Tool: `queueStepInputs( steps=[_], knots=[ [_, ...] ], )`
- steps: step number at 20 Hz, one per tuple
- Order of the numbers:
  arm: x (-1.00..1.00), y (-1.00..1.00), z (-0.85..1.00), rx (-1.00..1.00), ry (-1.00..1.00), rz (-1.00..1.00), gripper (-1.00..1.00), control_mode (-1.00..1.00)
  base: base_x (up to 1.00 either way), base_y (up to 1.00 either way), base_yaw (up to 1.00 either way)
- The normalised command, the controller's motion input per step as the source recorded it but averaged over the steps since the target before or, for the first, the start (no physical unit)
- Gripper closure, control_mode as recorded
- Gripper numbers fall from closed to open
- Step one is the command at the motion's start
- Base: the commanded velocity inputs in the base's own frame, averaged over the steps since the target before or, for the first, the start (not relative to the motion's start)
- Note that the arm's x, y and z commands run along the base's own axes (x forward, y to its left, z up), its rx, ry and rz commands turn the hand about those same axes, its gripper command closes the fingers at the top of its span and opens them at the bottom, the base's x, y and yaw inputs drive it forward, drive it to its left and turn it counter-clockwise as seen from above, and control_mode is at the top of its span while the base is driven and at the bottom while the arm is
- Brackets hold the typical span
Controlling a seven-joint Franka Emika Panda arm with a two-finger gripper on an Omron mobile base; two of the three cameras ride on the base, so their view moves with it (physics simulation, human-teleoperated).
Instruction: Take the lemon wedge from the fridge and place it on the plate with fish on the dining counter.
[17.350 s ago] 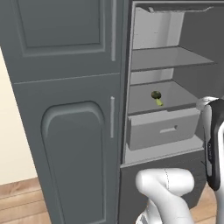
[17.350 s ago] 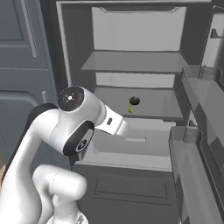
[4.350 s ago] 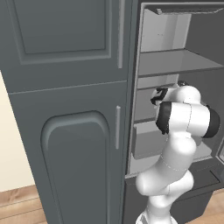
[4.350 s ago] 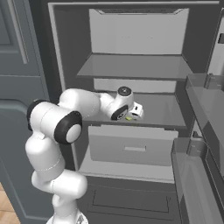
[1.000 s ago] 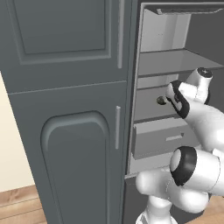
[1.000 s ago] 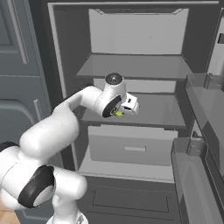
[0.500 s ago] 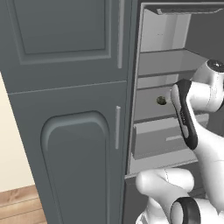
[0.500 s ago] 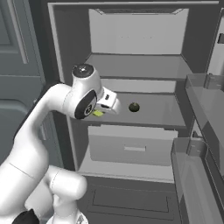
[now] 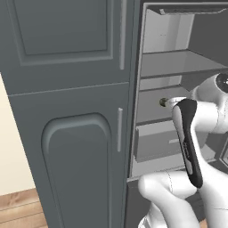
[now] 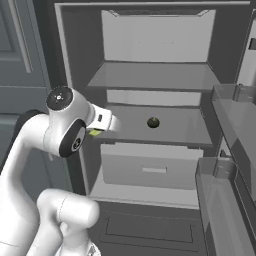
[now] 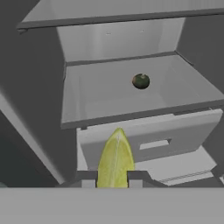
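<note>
The white arm rises from its rounded base, bends sharply at a dark-jointed elbow and reaches forward at mid height, with the forearm roughly level. The pincer points forward and slants down. In the hand view its two small dark fingertips stand close together, pressed against either side of a thin yellow sliver clamped between them. In the right base view the pincer sits just past the wrist.
</note>
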Motion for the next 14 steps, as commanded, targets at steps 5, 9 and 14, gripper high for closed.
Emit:
queueStepInputs(
  steps=[5,9,14],
  knots=[
    [-0.04,0.0,0.0,0.0,0.0,0.01,1.0,-1.0,0.0,0.0,0.0],
    [-0.11,0.03,-0.02,0.0,0.0,0.04,1.0,1.0,-0.61,0.08,0.28],
    [0.0,0.0,0.0,0.0,0.0,0.0,1.0,1.0,-1.0,0.06,0.41]
  ],
)
